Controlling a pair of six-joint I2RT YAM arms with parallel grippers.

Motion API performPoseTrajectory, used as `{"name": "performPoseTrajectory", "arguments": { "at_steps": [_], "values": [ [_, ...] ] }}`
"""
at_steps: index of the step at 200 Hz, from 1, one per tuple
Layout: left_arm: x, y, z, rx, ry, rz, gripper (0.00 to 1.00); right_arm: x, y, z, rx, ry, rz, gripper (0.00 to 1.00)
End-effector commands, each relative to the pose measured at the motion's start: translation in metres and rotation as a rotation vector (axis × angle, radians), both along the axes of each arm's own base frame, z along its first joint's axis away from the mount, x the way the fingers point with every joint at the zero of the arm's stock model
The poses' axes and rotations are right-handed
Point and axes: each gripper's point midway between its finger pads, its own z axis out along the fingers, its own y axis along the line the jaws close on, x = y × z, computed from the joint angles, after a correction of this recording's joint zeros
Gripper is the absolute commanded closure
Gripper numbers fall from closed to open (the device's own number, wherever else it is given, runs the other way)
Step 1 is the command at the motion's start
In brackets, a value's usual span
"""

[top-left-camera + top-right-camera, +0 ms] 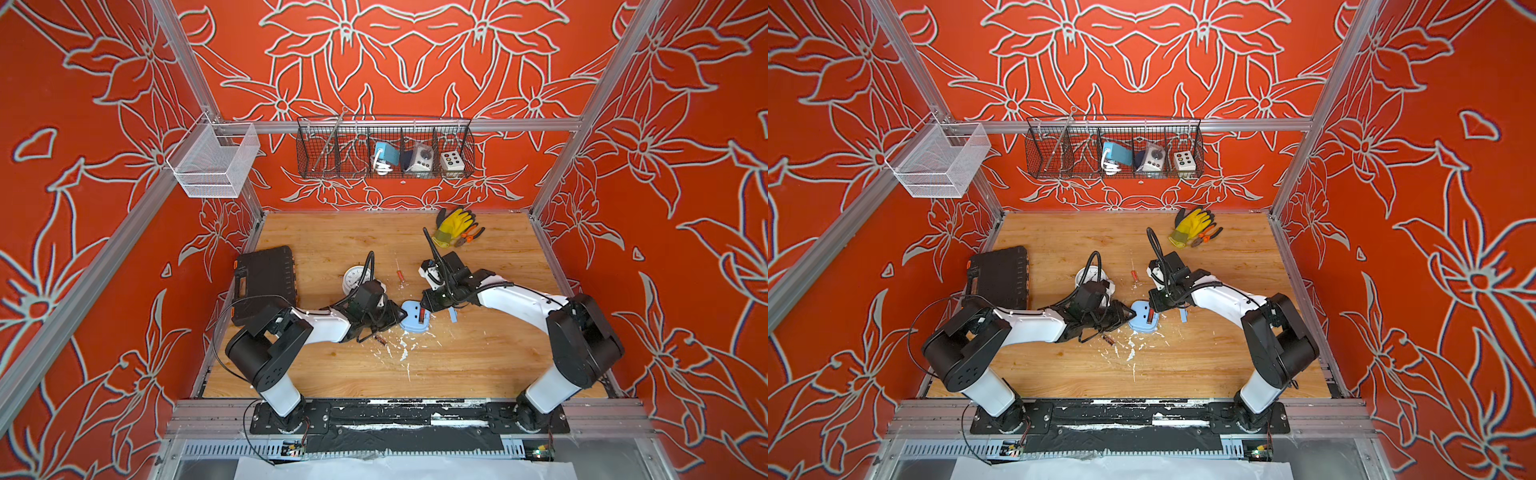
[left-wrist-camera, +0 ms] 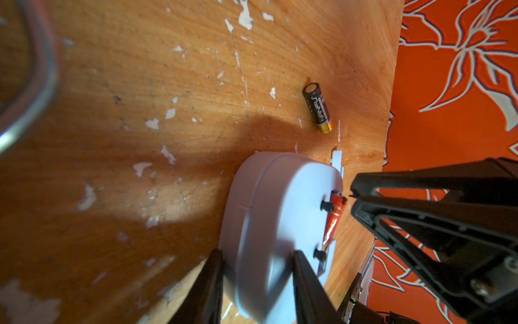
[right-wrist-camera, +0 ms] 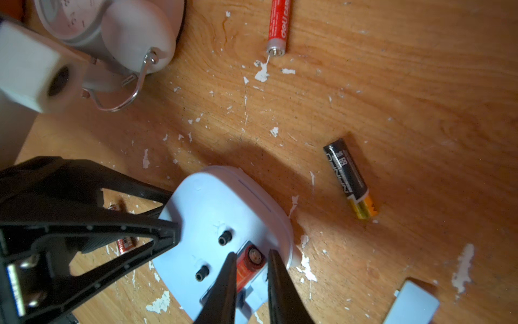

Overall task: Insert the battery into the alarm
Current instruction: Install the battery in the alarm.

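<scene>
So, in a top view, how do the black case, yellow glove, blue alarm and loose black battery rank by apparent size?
Largest to smallest:
black case
yellow glove
blue alarm
black battery
Glove over alarm is close: the alarm is partly covered.

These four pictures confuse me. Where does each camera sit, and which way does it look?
Top views: two eyes of one head high above, looking down at the table; left arm and right arm show whole.
Left wrist: rides the left arm, looks along the left pincer clamping the blue alarm.
Right wrist: rides the right arm, looks past the right pincer at the red battery in the alarm.
Shared: both wrist views show the alarm, the black battery and the other pincer.
</scene>
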Motion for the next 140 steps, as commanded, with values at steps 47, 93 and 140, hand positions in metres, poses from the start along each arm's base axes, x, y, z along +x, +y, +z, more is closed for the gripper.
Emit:
{"name": "performPoseTrajectory", "arguments": {
  "at_steps": [47, 93, 140],
  "values": [
    [-0.014, 0.017, -0.037, 0.116, 0.096, 0.001, 0.66, -0.008, 0.003, -0.008, -0.027, 0.041, 0.067, 0.87],
    [-0.014, 0.017, -0.037, 0.119, 0.099, 0.003, 0.66, -0.019, -0.001, -0.018, -0.04, 0.095, 0.078, 0.93],
    [-0.014, 0.017, -0.036, 0.12, 0.101, 0.002, 0.66, -0.041, -0.011, -0.034, -0.07, 0.188, 0.07, 0.99]
  ]
}}
